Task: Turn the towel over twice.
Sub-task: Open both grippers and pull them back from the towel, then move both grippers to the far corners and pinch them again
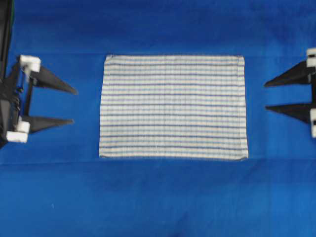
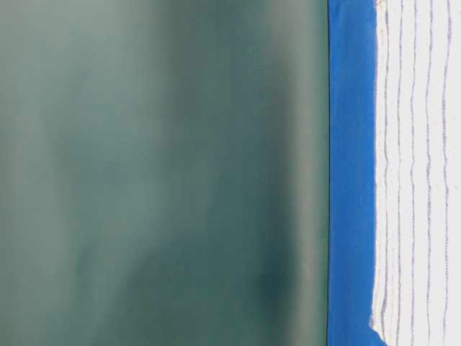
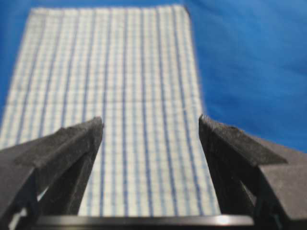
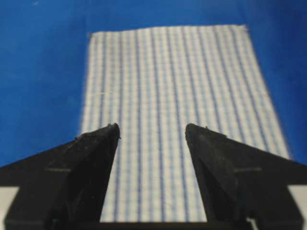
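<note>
Two sets of jaws, left gripper (image 1: 74, 106) and right gripper (image 1: 265, 95), stand wide and empty either side of the towel (image 1: 173, 107), flat mid-bench (image 1: 158, 197); we judge a shallow pinch at its short edges could slip, or snag the blue covering.
</note>
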